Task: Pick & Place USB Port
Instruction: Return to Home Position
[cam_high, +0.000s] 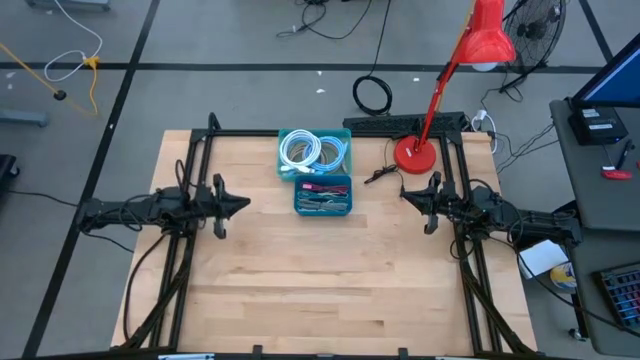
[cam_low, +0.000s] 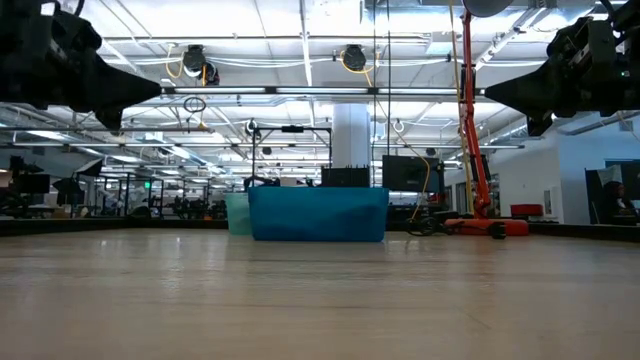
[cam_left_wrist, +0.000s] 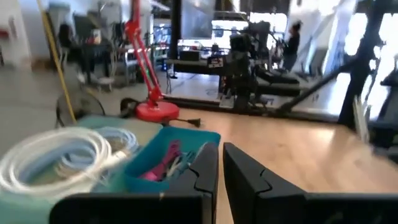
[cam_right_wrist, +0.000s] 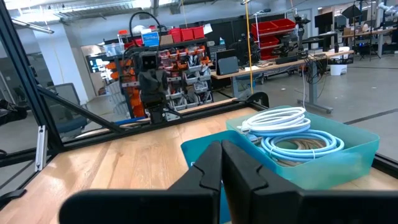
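Over the middle of the table (cam_high: 300, 300), the left gripper (cam_high: 240, 205) and right gripper (cam_high: 406, 193) hung clenched on nothing, flanking the blue bin (cam_high: 323, 211) where the pink cable (cam_left_wrist: 158, 165) lay; just behind it, the green bin (cam_high: 314, 132) held the coiled white cable (cam_high: 298, 150). Such cables would probably be light, limp and springy, best pinched across a bundled loop or at the stiffer plug. The low view showed only bin walls, while the wrist views looked over the rims at the coils.

pink cable (cam_high: 322, 187): in blue bin (cam_high: 298, 203) | white cable (cam_high: 300, 150) (coiled): green bin (cam_high: 314, 132)
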